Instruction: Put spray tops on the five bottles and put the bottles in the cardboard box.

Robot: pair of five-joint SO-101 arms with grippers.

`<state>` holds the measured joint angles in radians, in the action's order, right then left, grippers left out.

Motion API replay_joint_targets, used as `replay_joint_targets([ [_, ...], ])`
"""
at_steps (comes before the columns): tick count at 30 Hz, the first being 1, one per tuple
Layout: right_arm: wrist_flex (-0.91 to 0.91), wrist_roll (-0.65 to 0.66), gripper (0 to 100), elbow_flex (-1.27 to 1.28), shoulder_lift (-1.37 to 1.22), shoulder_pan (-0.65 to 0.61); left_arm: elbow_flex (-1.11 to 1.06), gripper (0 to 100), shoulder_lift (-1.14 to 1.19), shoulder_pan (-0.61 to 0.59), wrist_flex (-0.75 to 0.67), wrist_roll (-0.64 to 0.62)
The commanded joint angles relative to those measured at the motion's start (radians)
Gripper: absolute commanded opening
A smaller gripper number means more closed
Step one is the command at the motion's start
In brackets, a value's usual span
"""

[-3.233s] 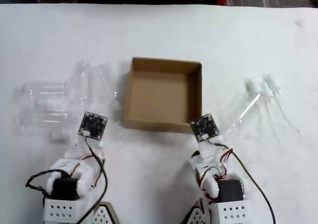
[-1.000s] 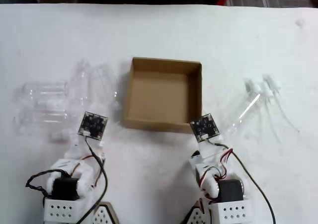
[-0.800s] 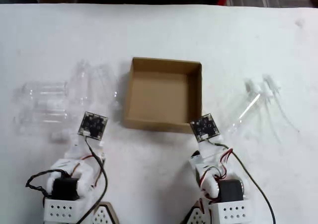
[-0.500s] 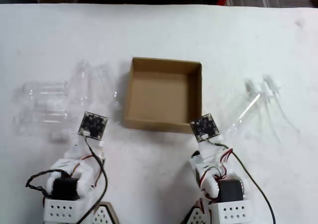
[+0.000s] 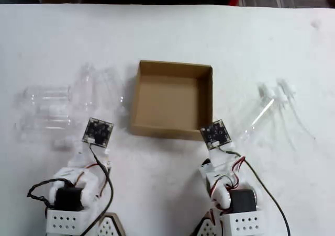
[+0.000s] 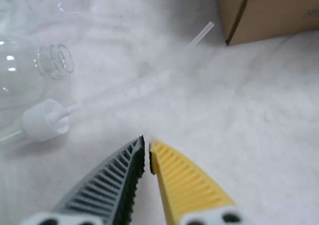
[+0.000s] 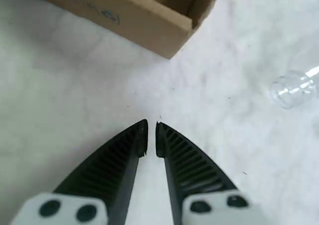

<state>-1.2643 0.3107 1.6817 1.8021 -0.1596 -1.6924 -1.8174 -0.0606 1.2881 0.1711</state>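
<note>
At the centre of the counter point(image 5: 167, 32), the cardboard box point(image 5: 166, 130) stands with its opening upward. Clear bottles point(image 5: 47, 96) lie on their sides on its left, and spray tops point(image 5: 275, 92) lie on its right, all outside the box. Left end effector point(image 6: 146, 152) is near a white-capped spray top point(image 6: 45, 122), fingers together. Right end effector point(image 7: 151, 135), fingers likewise together, is near a box corner.

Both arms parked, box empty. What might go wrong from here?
The clear bottles lie on their sides and may roll when nudged.
The spray top near the left gripper trails a thin tube that may miss a bottle neck.
Other spray tops lie right of the cardboard box; carrying them over may bump it.
</note>
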Motion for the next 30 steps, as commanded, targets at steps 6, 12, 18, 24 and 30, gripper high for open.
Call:
replay_joint_targets([
  [6,-0.004,0.005,2.0,0.008,0.001,0.004,0.000,2,-0.010,-0.004,0.002,-0.012],
  [12,-0.004,0.006,2.0,0.008,0.001,0.004,0.000,2,-0.010,-0.004,0.002,-0.012],
  [18,-0.002,0.002,2.1,0.008,0.001,0.004,0.000,2,-0.010,-0.004,0.002,-0.012],
  [24,0.148,0.005,2.2,0.008,0.001,0.002,0.000,2,-0.010,-0.004,0.002,-0.012],
  [30,0.608,0.000,2.2,0.008,0.001,0.002,0.000,2,-0.010,-0.004,0.002,-0.012],
])
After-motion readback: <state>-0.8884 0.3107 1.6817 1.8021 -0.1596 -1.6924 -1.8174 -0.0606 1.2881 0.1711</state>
